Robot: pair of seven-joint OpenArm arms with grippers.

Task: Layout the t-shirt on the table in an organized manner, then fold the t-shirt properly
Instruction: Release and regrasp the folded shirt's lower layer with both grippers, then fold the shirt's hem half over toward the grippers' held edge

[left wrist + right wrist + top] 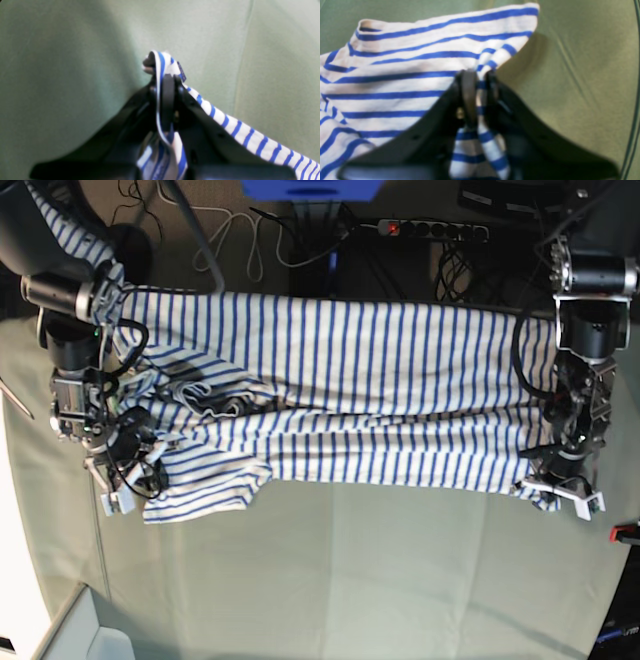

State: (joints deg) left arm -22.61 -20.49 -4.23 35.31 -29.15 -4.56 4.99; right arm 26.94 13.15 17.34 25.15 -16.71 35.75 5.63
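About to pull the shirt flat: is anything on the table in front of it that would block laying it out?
Nothing visible does. The table in front of the shirt shows only bare cloth. The left gripper is already shut on shirt fabric and the right one is still closing on it, so nothing sits between them and it.

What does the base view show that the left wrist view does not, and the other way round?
Only the base view shows the whole t-shirt stretched between both arms, the right gripper and a power strip. Only the left wrist view shows the left gripper pinching striped fabric up close, beside the dark label. Both show the shirt and the green table.
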